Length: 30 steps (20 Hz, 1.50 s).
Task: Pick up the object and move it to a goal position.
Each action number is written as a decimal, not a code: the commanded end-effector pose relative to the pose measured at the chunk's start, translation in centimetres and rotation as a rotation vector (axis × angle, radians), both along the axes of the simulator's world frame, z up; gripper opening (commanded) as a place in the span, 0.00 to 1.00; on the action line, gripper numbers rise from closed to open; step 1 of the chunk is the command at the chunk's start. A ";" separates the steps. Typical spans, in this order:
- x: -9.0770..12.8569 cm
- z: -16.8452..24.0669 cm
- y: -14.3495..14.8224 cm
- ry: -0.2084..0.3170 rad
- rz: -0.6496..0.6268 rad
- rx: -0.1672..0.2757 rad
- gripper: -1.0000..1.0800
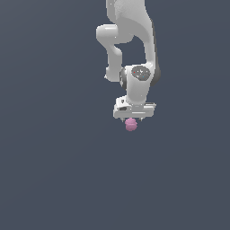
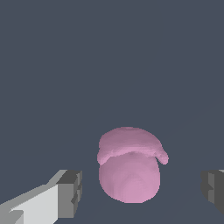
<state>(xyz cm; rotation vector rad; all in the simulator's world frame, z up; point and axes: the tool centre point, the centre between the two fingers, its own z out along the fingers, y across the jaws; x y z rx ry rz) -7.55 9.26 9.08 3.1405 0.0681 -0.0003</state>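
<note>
White end effector hangs over the small matte pink ball, its grey fingertips spread wide on either side without touching, which I judge a pre-grasp alignment; no bench edges show to place the ball.

You see a plain white arm with smooth, rounded links and a dark seam down one edge. Just above the gripper, the wrist is a fat white cylinder whose round end cap is dark grey with pale flecks and a few red specks. The gripper's body is a wide, flat white block with small grey details. In the wrist view, its fingers are white and boxy, tipped with ridged dark grey pads.
</note>
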 end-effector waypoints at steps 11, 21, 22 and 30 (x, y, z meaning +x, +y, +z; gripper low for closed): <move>-0.2 -3.2 0.0 0.000 -0.001 0.000 0.96; -0.2 -5.1 0.1 0.000 -0.001 0.000 0.00; -0.2 -5.1 0.1 0.000 -0.001 0.000 0.00; -0.2 -5.0 0.1 0.000 0.000 0.001 0.00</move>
